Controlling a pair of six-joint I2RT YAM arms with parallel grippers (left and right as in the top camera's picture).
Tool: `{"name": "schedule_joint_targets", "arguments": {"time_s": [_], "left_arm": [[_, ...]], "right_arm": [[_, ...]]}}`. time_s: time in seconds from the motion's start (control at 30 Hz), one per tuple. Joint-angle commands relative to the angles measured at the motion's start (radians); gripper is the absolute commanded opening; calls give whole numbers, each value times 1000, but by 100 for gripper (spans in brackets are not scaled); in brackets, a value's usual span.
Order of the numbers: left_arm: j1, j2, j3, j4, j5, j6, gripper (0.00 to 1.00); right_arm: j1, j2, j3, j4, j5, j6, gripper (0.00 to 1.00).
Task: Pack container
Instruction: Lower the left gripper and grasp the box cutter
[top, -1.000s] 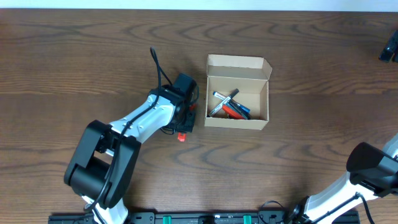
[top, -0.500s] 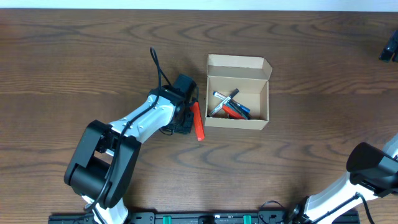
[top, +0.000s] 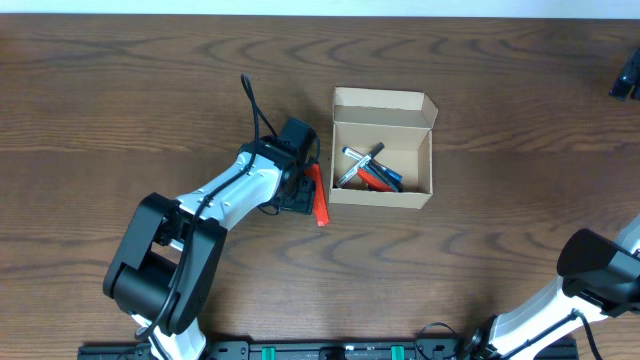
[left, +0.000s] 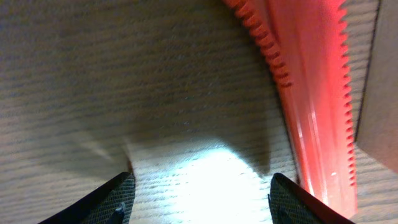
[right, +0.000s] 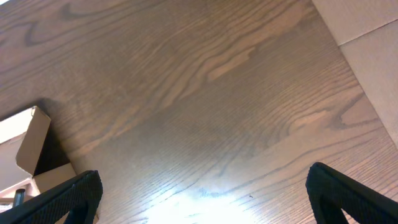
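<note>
Beside the left gripper (left: 199, 186), spread apart and empty, lies one red toothed strip, next to one container (top: 380, 198). Right gripper (right: 202, 177) gapes wide, empty.

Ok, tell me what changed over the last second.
The left end effector opened and let go of the red toothed strip, which went from being gripped to lying flat on the table just left of the container, outside it. The container, the markers inside it and the open right end effector stayed as they were.
</note>
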Motion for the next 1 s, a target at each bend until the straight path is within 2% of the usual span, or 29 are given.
{"name": "schedule_joint_targets", "arguments": {"time_s": [0.0,0.2,0.63,0.97], "left_arm": [[1,13,-7,5,10,-5,69],[1,13,-3,39,89,-12,64],[1,13,108,27,99,-27,62],[-10,30,117,32,99,-44,61]], "right_arm": [[-3,-24,13,-1,0,10,99],[-3,-24,13,-1,0,10,99],[-3,-24,13,-1,0,9,99],[-3,-24,13,-1,0,10,99]]}}
